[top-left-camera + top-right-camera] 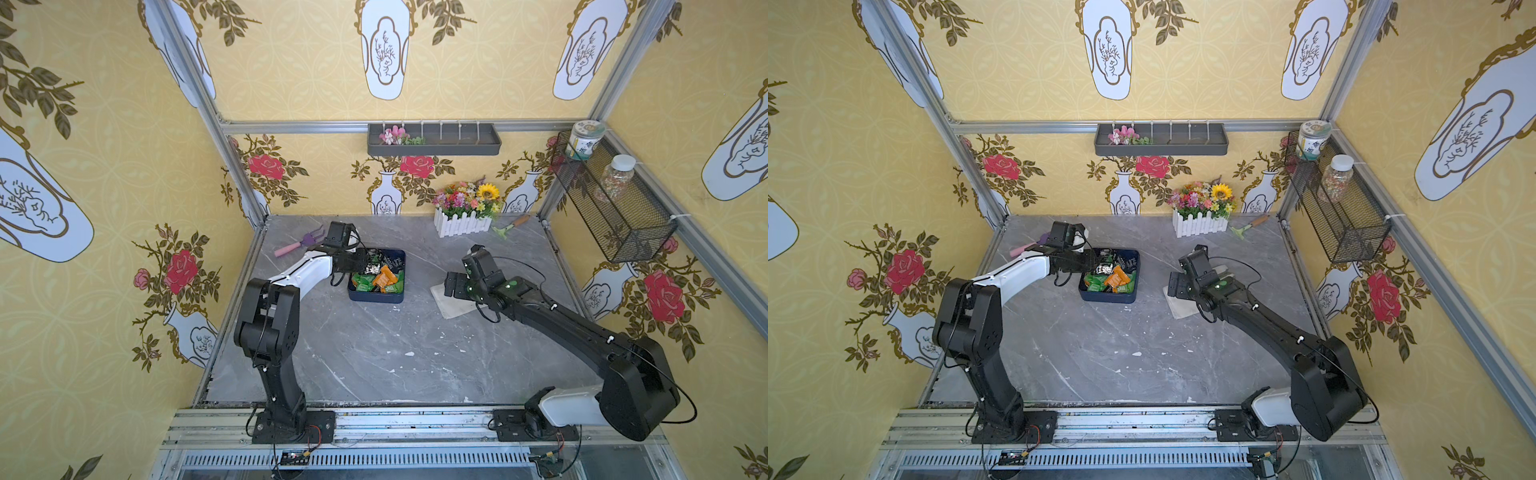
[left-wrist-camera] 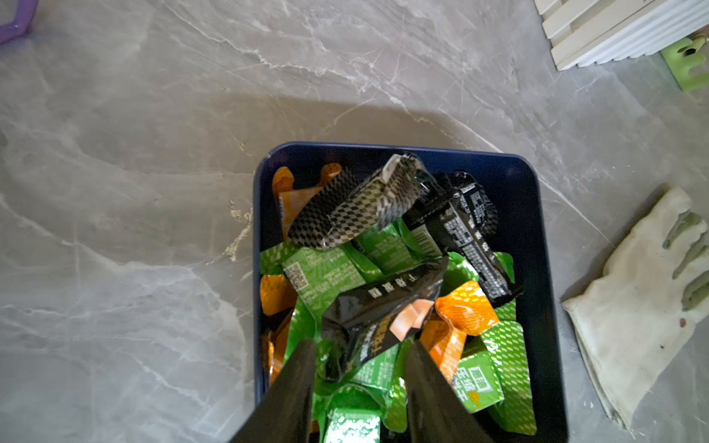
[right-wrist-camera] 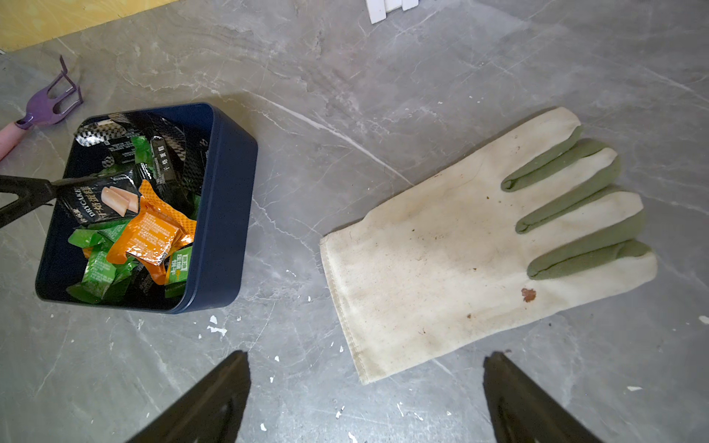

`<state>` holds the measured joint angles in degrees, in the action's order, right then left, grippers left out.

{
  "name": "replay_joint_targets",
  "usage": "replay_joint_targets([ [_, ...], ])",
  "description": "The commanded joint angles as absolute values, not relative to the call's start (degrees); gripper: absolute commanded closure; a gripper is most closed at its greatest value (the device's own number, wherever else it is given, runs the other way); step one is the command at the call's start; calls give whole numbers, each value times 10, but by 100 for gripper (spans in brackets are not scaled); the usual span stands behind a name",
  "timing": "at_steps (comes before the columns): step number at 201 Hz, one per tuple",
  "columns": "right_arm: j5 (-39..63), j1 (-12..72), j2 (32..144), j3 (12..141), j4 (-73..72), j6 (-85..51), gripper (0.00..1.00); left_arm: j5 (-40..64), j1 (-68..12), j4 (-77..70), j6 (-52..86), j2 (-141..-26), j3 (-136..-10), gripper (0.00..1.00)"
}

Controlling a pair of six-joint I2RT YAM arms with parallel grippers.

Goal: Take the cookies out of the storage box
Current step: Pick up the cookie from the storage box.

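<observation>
Two pincers are seen. The left pincer [image 2: 360, 345] is held over the storage box [image 2: 531, 230], and the crumpled end of a black packet [image 2: 383, 307] is pinched between its fingers. The other cookies [image 2: 326, 272] are heaped in the box beneath and beyond its tips. The word DRYCAKE on that packet's face can be read only in the right wrist view.

The right pincer [image 3: 368, 354] is spread wide and nothing is held in it. A work glove [image 3: 441, 249] is laid flat just beyond its tips, with the box well off toward the left arm. In both top views the glove is largely hidden under the right arm. Only there are two jars [image 1: 584, 139] shown, in a wire basket [image 1: 615, 216] on the wall.

One box, one glove and two small rakes are counted, a purple rake [image 3: 50, 103] and a green rake [image 1: 509, 226]. At least three black packets are made out. The green and orange ones overlap too much to be counted.
</observation>
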<state>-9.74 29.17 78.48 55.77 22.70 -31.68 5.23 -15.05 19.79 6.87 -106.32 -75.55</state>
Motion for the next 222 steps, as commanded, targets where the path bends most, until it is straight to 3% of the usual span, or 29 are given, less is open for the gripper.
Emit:
replay_joint_targets([
  [1, -106, 292, 784, 562, 224, -313, 3, 89, -145, 214, 62, -1077, -761, 56],
  [52, -106, 293, 782, 556, 220, -309, 3, 127, -139, 210, 54, -1097, -772, 53],
  [86, -105, 293, 783, 560, 223, -309, 3, 155, -135, 222, 47, -1128, -798, 44],
  [122, -113, 293, 776, 559, 225, -309, 3, 172, -134, 229, 46, -1154, -816, 45],
  [159, -117, 293, 774, 558, 228, -307, 3, 185, -134, 227, 42, -1160, -816, 53],
  [193, -121, 293, 773, 561, 233, -307, 3, 184, -133, 237, 41, -1159, -816, 73],
  [222, -122, 292, 770, 561, 234, -308, 3, 185, -132, 231, 46, -1145, -807, 81],
])
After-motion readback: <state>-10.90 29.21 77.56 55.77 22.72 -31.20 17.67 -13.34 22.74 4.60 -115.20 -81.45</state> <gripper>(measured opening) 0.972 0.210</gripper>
